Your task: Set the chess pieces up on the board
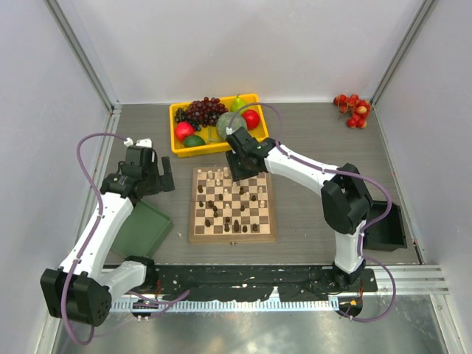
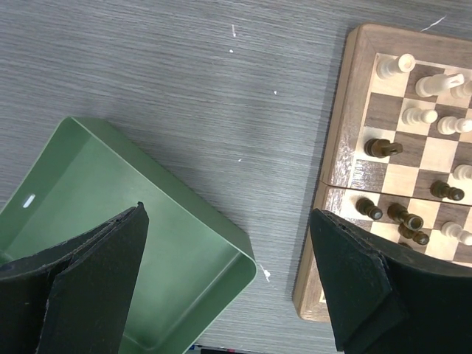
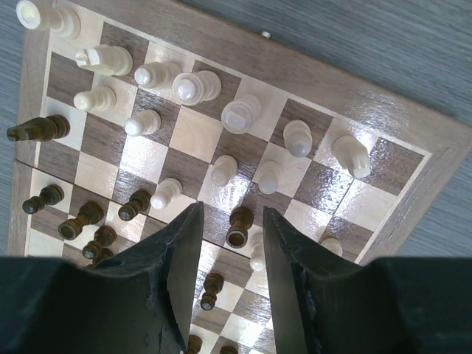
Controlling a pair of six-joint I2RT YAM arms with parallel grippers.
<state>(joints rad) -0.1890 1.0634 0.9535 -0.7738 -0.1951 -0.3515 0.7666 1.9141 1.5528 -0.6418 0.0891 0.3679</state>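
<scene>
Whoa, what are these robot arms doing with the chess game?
They are setting up a chess game. The right arm's fingers hang over the board with a dark brown piece between them, a gap showing on each side, so it isn't pinched yet. The left arm's fingers are wide open and holding nothing, over the table between the green tray and the board's edge. The chess pieces stand mixed up, pale and dark together, not in neat rows yet.

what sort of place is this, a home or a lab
Probably a robot lab cell: two arms bolted to a rail, white panels walling in the table, and staged props, the board and a yellow tray of fruit.
</scene>
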